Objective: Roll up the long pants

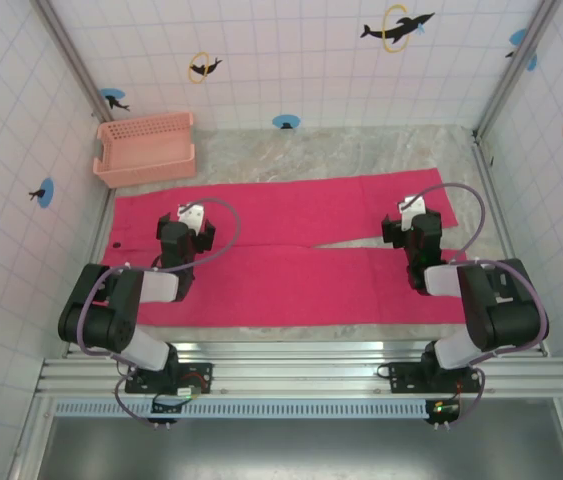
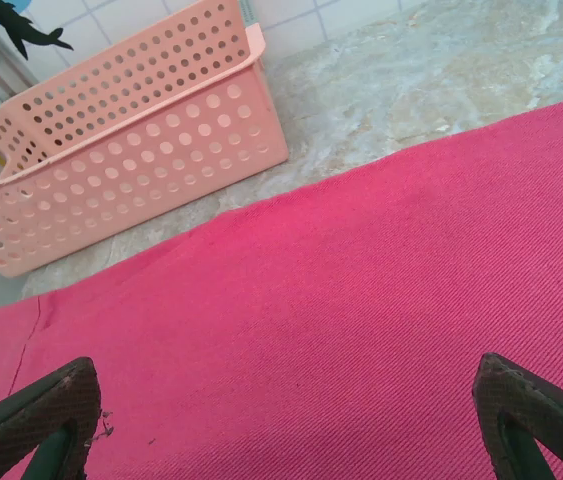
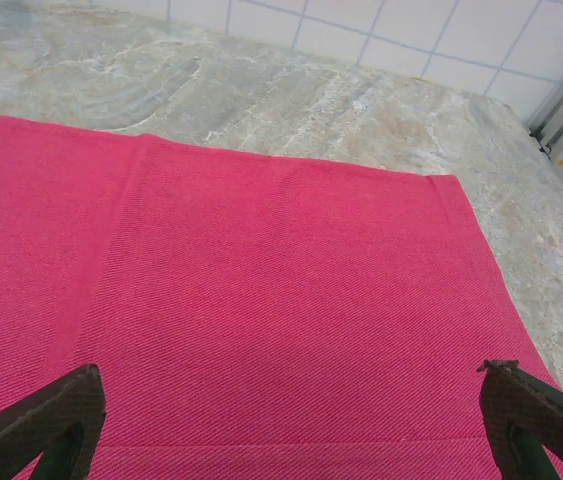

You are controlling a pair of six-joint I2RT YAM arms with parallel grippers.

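So the pants [image 1: 291,290] are spread flat on the bench [image 1: 361,150], long axis left to right, waist at the left by the basket [image 1: 146,150], cuffs at the right. Left hand [image 1: 192,216] hangs over the waist end, right hand [image 1: 414,212] over the far leg near its cuff (both fully released, nothing pinched). My guess: the roll should run along that length, so each end has its own hand closest to it.

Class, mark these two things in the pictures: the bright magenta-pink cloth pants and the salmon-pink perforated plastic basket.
bright magenta-pink cloth pants [image 1: 361,205], top external view, on the far leg's flat middle.
salmon-pink perforated plastic basket [image 2: 131,170], left wrist view, on its long side wall.
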